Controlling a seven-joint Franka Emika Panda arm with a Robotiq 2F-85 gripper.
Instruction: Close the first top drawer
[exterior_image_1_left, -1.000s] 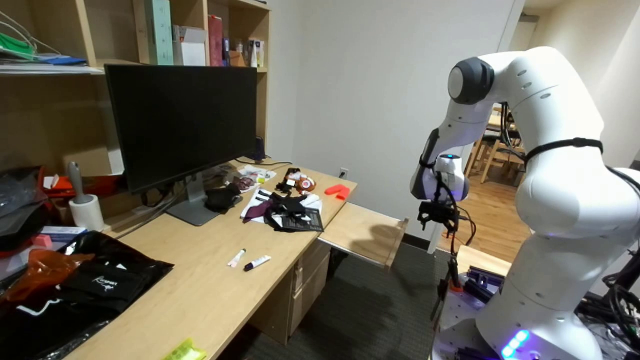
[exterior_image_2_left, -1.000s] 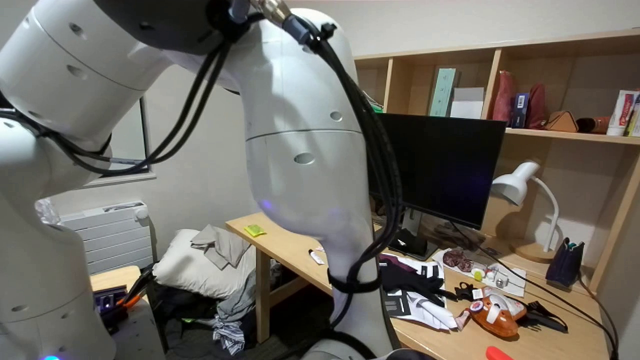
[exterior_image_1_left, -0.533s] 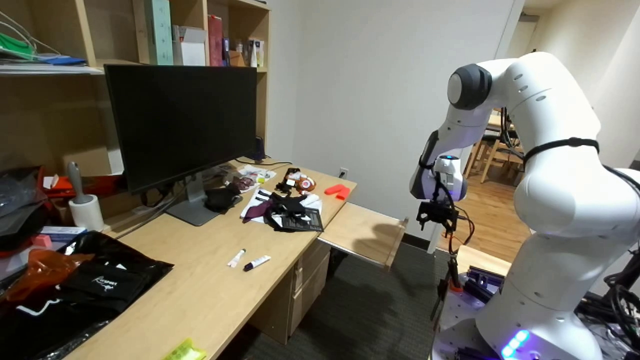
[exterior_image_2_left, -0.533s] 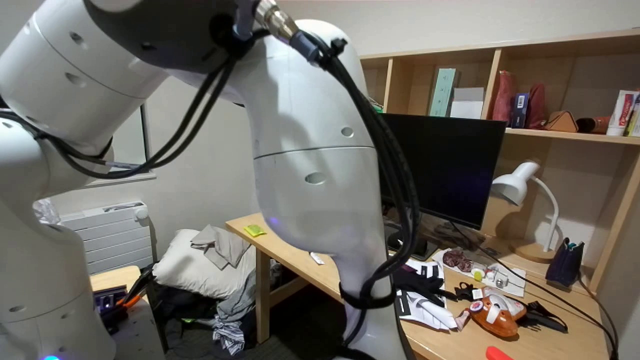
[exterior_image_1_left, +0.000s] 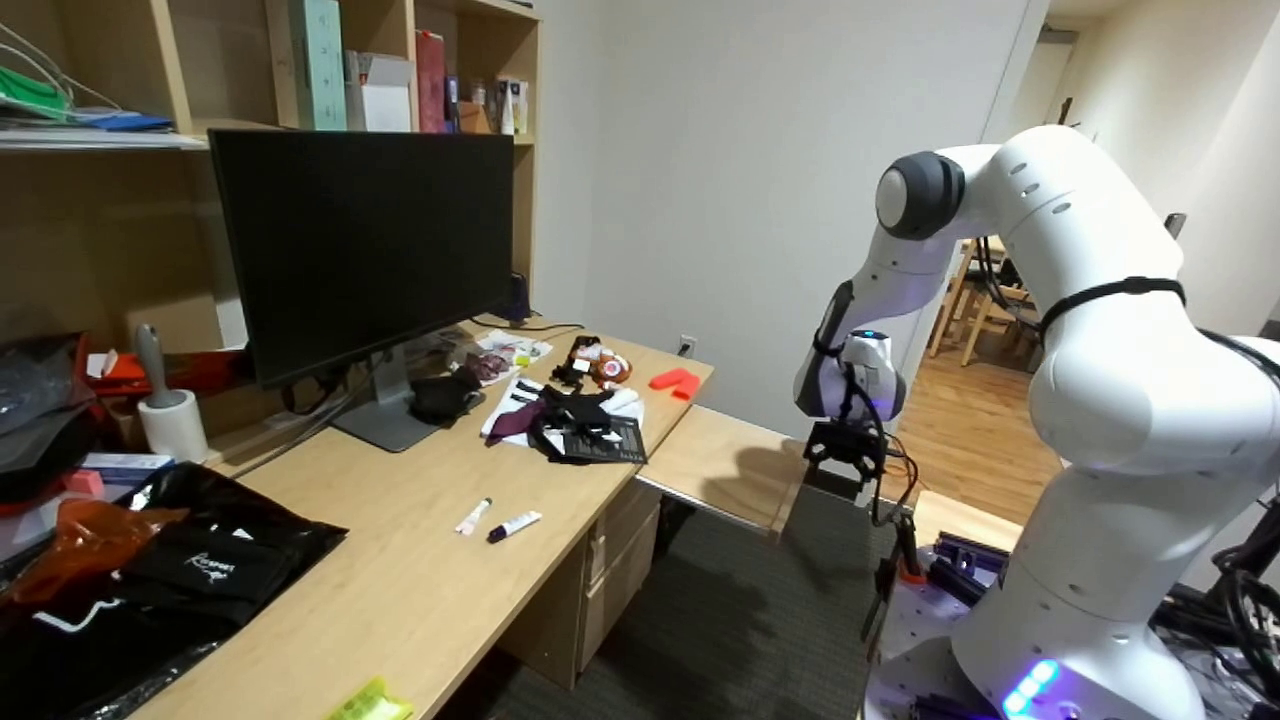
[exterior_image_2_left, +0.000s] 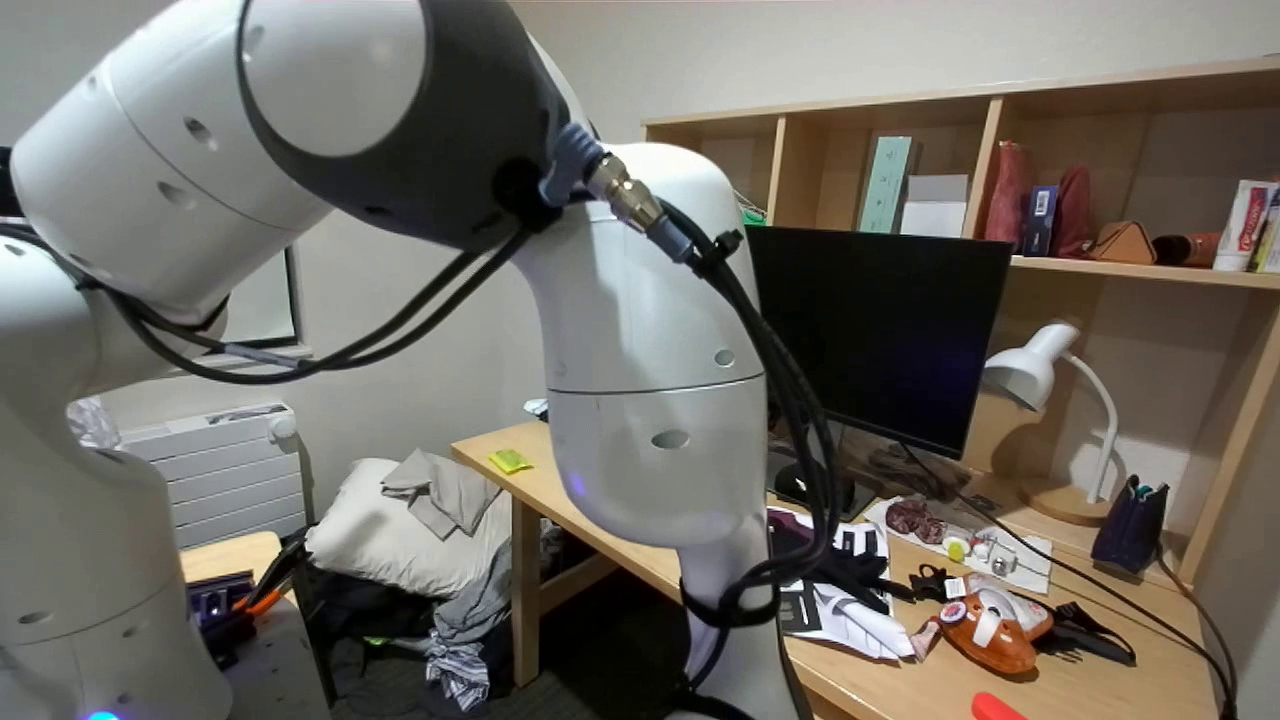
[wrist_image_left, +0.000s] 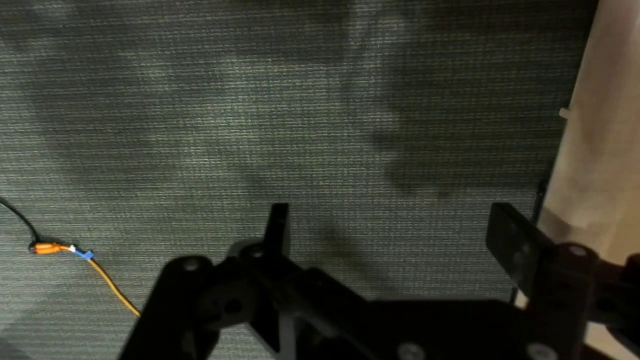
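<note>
End effector (wrist_image_left: 387, 220) lower, nearer drawer (exterior_image_1_left: 708, 452)

The arm (exterior_image_1_left: 1110, 400) is glossy white and super rounded, dotted with little oval dimples (exterior_image_2_left: 670, 439), plus a dark grey joint (exterior_image_2_left: 480, 120) with a pale round cap (exterior_image_2_left: 335, 72). Black cables (exterior_image_2_left: 785, 365) cinched by black straps (exterior_image_1_left: 1138, 286), and a brassy connector (exterior_image_2_left: 625, 195). Base (exterior_image_1_left: 1110, 660) has bluish lights (exterior_image_1_left: 1029, 687); the pincer (wrist_image_left: 390, 227) is black with greyish screws (wrist_image_left: 411, 351).
</note>
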